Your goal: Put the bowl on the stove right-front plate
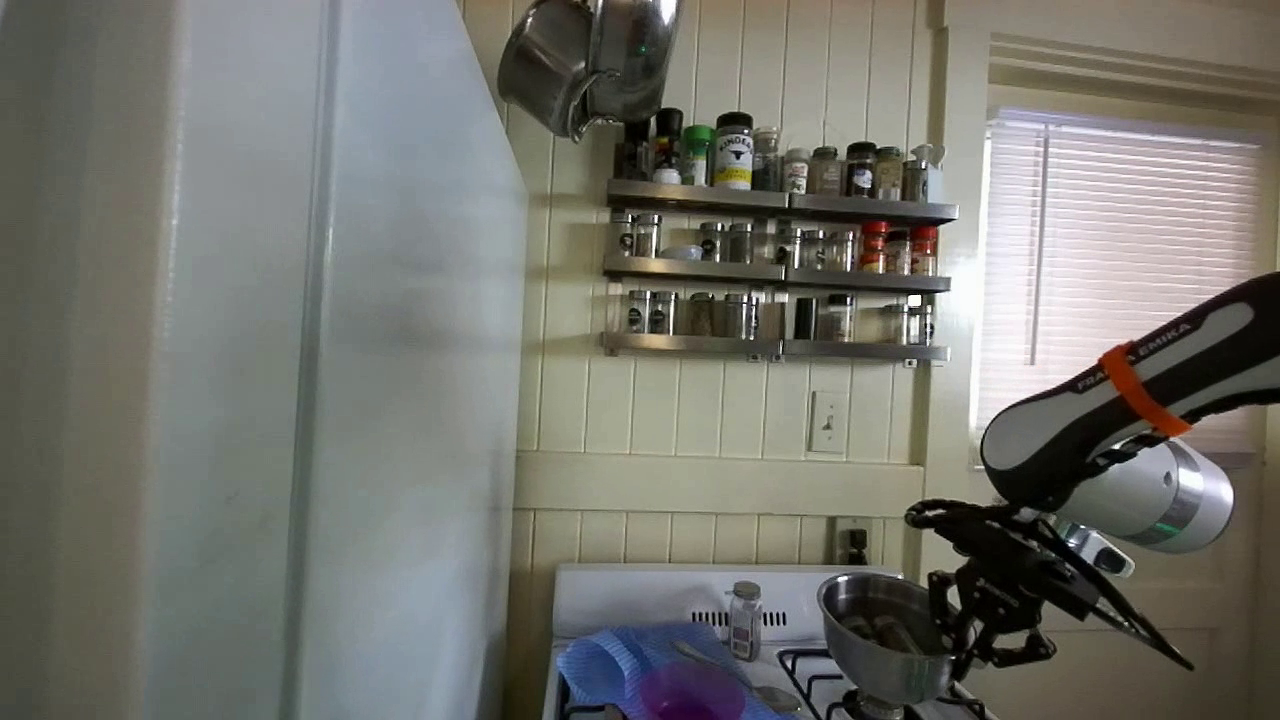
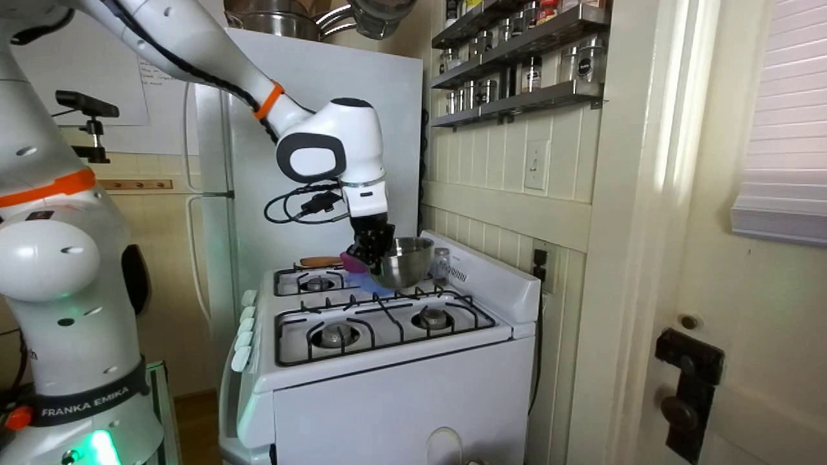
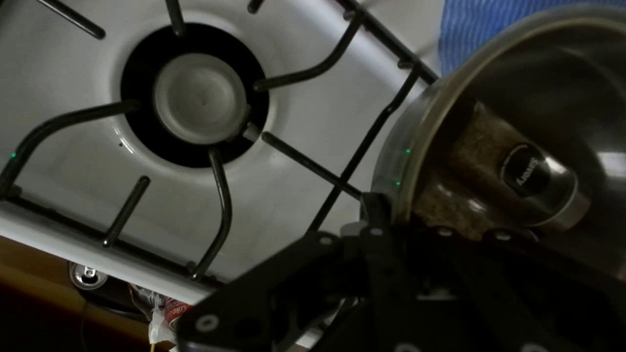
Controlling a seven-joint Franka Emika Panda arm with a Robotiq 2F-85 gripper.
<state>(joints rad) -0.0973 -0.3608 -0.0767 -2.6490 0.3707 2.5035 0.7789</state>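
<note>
As gripper (image 1: 953,636) pinches rim, steel bowl (image 1: 888,668) hangs over stove (image 2: 400,394)

Two jars (image 3: 511,164) lie inside; three burners (image 2: 336,335) show amid black grates (image 3: 225,205) in an exterior view. Three shelf tiers (image 1: 690,344) line the cream panelled kitchen wall (image 1: 700,482), beside one white refrigerator (image 1: 400,400).

gripper (image 1: 957,638) holds metal bowl (image 1: 876,662) above white stove (image 1: 630,602)

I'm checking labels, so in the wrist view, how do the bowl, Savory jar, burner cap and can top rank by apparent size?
Largest first:
bowl, partly out of frame
Savory jar
burner cap
can top
</note>
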